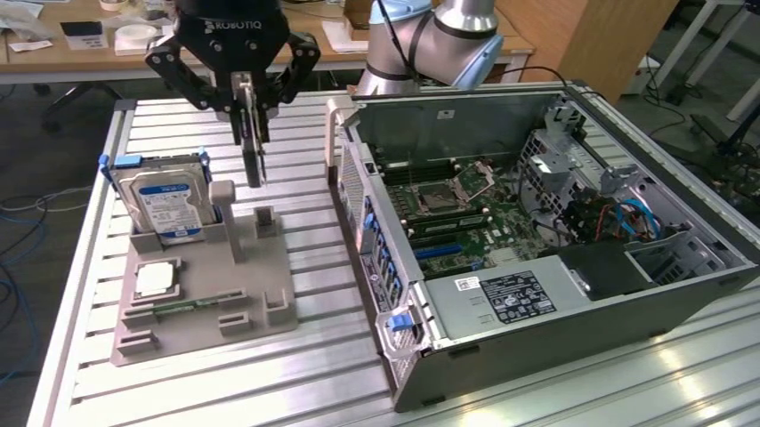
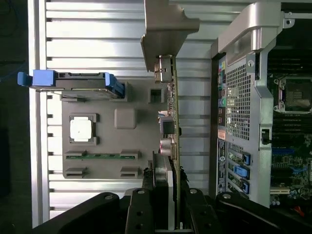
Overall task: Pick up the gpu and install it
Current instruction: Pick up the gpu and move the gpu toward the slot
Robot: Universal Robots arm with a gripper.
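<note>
1. At the upper left of the exterior view, the black gripper (image 1: 249,111) is clenched on the gpu (image 1: 253,153), 1 finger on each face of the card.
2. The gpu hangs edge-on and upright below the fingers, above the far end of the grey fixture tray (image 1: 255,294) and apart from it.
3. In the wrist view the gpu (image 2: 172,122) runs straight out from the gripper (image 2: 163,183), with its silver bracket (image 2: 165,29) at the end away from the fingers.
4. On the tray, towards the exterior view's left, a hard drive (image 1: 170,206) stands upright in its slot. A processor chip (image 1: 156,280) and a green memory stick (image 1: 178,309) lie nearer the camera.
5. At the exterior view's right, the computer case (image 1: 665,294) lies open on the slatted table (image 1: 333,374), its motherboard (image 1: 475,222) exposed. The gpu is well apart from the motherboard.
</note>
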